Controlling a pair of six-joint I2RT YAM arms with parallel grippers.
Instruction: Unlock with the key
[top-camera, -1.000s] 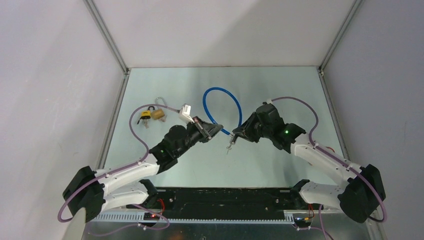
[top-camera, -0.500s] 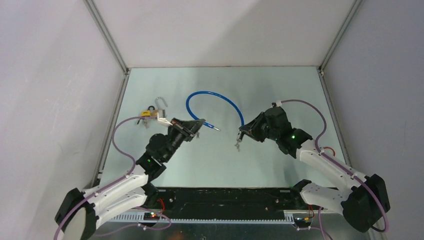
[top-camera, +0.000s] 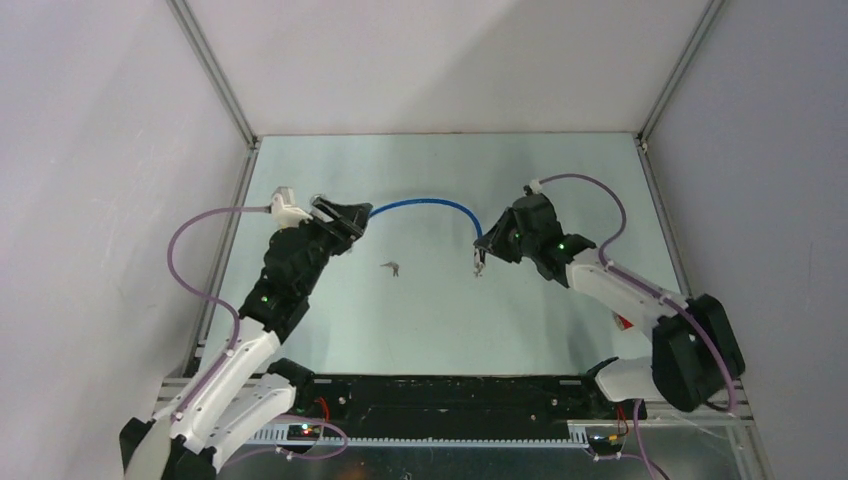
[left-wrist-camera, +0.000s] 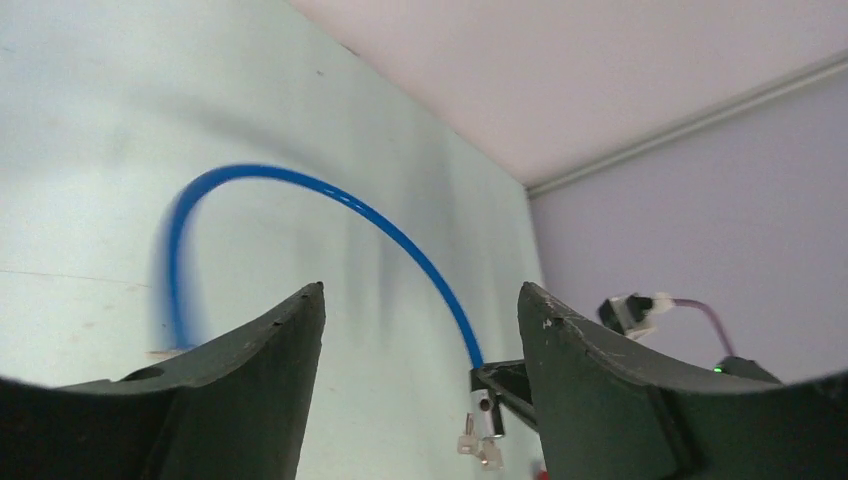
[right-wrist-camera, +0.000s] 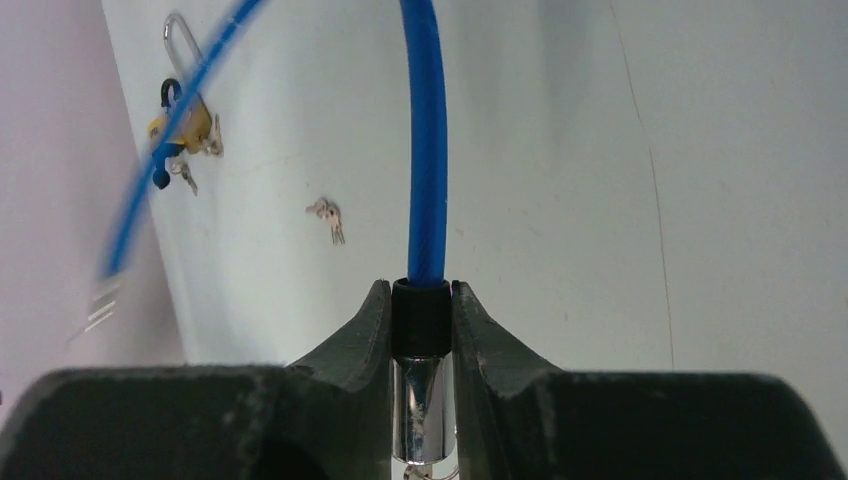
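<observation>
A blue cable (top-camera: 425, 204) arcs across the table between the two arms. My right gripper (right-wrist-camera: 420, 290) is shut on the cable's black collar and chrome lock barrel (right-wrist-camera: 420, 395). It holds them above the table (top-camera: 485, 250), and small keys (left-wrist-camera: 478, 447) hang under the barrel. The cable's other end is blurred near my left gripper (top-camera: 356, 215). In the left wrist view that gripper (left-wrist-camera: 422, 300) stands open with nothing between its fingers. A loose bunch of keys (top-camera: 390, 267) lies on the table between the arms.
Brass padlocks (right-wrist-camera: 185, 125) with keys lie at the far left of the table, hidden behind my left arm in the top view. White walls with metal rails (top-camera: 215, 75) close in the table on three sides.
My left gripper has opened and let go of the cable's end, and its arm swung forward and left. A bunch of keys now lies on the table. The right gripper moved slightly farther forward.
</observation>
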